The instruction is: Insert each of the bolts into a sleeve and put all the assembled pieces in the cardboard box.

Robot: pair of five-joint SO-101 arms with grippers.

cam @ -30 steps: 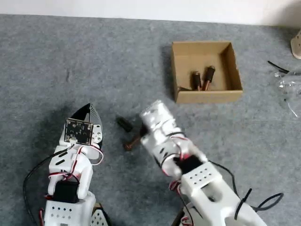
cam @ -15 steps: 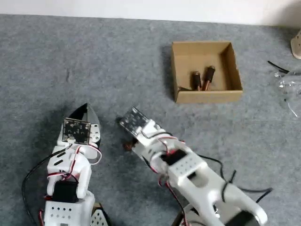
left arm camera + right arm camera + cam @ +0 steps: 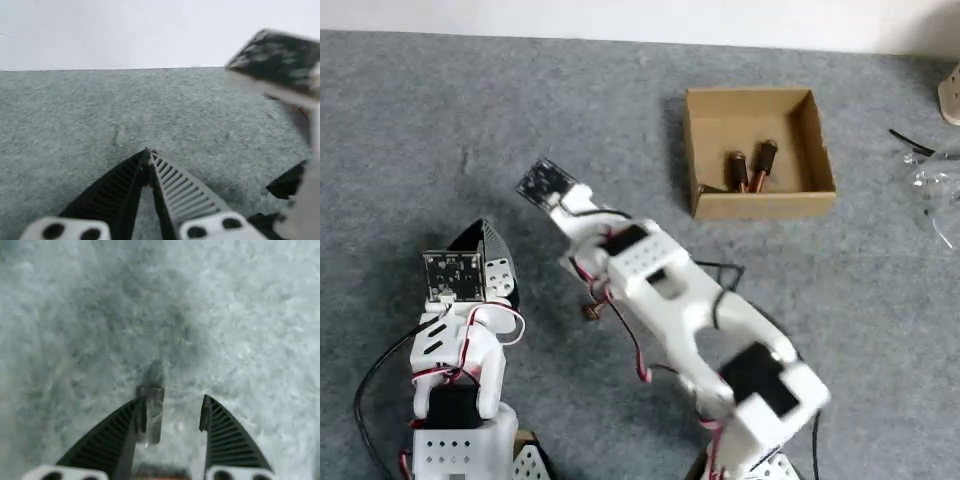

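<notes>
**Operator:** Report the right gripper [image 3: 172, 407].

**Technician:** Its fingers [image 3: 125, 437] are partly open. A dark sleeve [image 3: 150, 412] lies on the grey carpet [image 3: 240, 315] in the gap. It touches the inner face of one finger, and the other finger stands apart from it. The sleeve is not pinched.

**Operator:** Report the left gripper [image 3: 149, 156].

**Technician:** The fingers are fully closed, tip against tip, with nothing between them. The tips do not touch the carpet.

**Operator:** Locate both arms in the high view.

**Technician:** The left arm [image 3: 455, 350] occupies the 8 o'clock sector, with its gripper pointing toward 1 o'clock. The right arm [image 3: 660, 285] runs from its base at 5 o'clock diagonally toward 10 to 11 o'clock. Its wrist lies at 2 o'clock from the left gripper, near it but apart.

**Operator:** Locate the loose hardware.

**Technician:** One bolt [image 3: 591, 311] lies on the carpet at 4 o'clock from the left gripper. It is just beside the right arm and partly covered by it.

**Operator:** Locate the container.

**Technician:** The cardboard box [image 3: 760, 206] stands in the 2 o'clock sector, open side up, well apart from both grippers. Two assembled pieces [image 3: 737, 170] lie side by side inside, near the wall at 6 o'clock.
</notes>
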